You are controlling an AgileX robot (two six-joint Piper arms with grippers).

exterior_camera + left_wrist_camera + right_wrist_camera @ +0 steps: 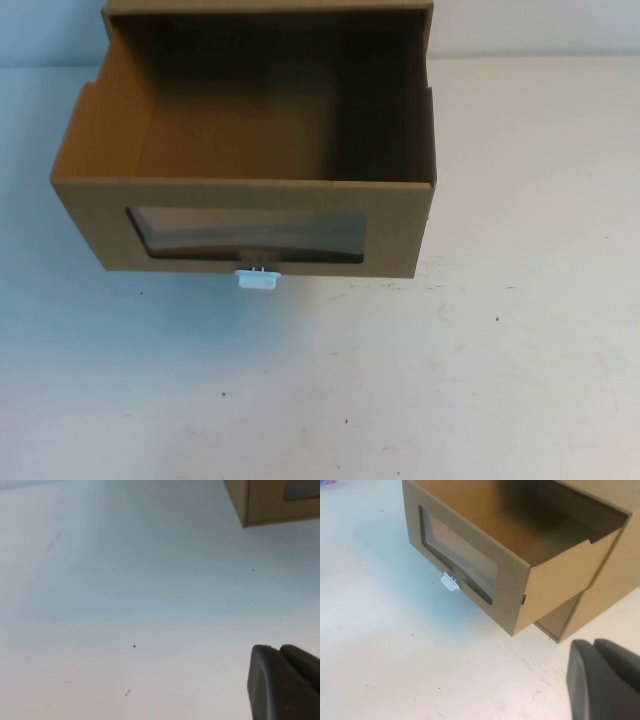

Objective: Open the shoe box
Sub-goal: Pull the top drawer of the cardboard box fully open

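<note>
Table (pixel 400 390) beneath left gripper (pixel 279 651), right gripper (pixel 594 646)

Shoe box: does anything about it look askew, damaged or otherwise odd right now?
Nothing stands out. The shoe box has its drawer pulled out squarely, empty, with window and white tab intact. The left gripper and right gripper, both shut, hang over the table, clear of it.

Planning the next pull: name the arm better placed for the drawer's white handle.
Right. The right claw faces the drawer front with the white handle in view; the left claw, over the table, sees only a box corner.
</note>
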